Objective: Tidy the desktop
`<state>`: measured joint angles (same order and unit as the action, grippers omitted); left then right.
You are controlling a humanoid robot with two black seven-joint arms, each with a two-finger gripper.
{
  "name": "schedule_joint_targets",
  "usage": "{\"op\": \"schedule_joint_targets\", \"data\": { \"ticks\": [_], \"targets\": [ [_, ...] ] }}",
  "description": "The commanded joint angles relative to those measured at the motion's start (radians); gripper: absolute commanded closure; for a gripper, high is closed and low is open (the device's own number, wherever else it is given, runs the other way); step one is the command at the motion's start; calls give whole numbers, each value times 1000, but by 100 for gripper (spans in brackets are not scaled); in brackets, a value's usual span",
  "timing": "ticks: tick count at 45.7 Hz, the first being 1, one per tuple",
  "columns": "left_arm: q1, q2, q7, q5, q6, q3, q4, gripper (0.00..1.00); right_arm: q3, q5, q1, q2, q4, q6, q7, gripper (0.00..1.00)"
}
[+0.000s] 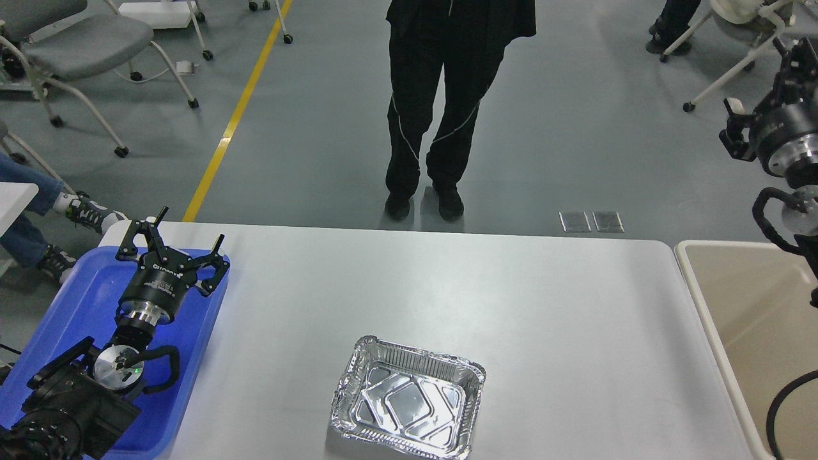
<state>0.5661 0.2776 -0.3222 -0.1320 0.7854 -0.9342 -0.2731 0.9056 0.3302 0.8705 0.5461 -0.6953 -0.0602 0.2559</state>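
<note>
You are looking at 1 foil pan [407, 407] sitting alone near the front middle of the surface [543, 306], well apart from both arms. Your left tool [177, 245] is hovering over the blue tray [77, 300] with its fingers spread and gripping nothing; your right tool [735, 131] is hanging high at the right edge, and you cannot tell whether it is open. The thin foil is likely crumpling or sliding if you are pinching its rim too hard or pushing it sideways. Reaching across from the left, you are risking clipping the tray's wall. The beige bin [696, 287] is waiting just beside the right end.
</note>
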Motion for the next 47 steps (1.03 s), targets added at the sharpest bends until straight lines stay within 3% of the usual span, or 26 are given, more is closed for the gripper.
{"op": "schedule_joint_targets", "data": {
  "ticks": [1,7,18,28,47],
  "targets": [
    [0,0,0,0,0,0,0,0,64,4,-146,-75,-72,52,118,0],
    [0,0,0,0,0,0,0,0,65,7,-235,-124,-72,68,181,0],
    [0,0,0,0,0,0,0,0,62,13,-352,-189,-69,68,253,0],
    [0,0,0,0,0,0,0,0,62,13,-392,-248,-69,68,261,0],
    [0,0,0,0,0,0,0,0,64,13,-390,-253,-69,68,261,0]
  ]
}}
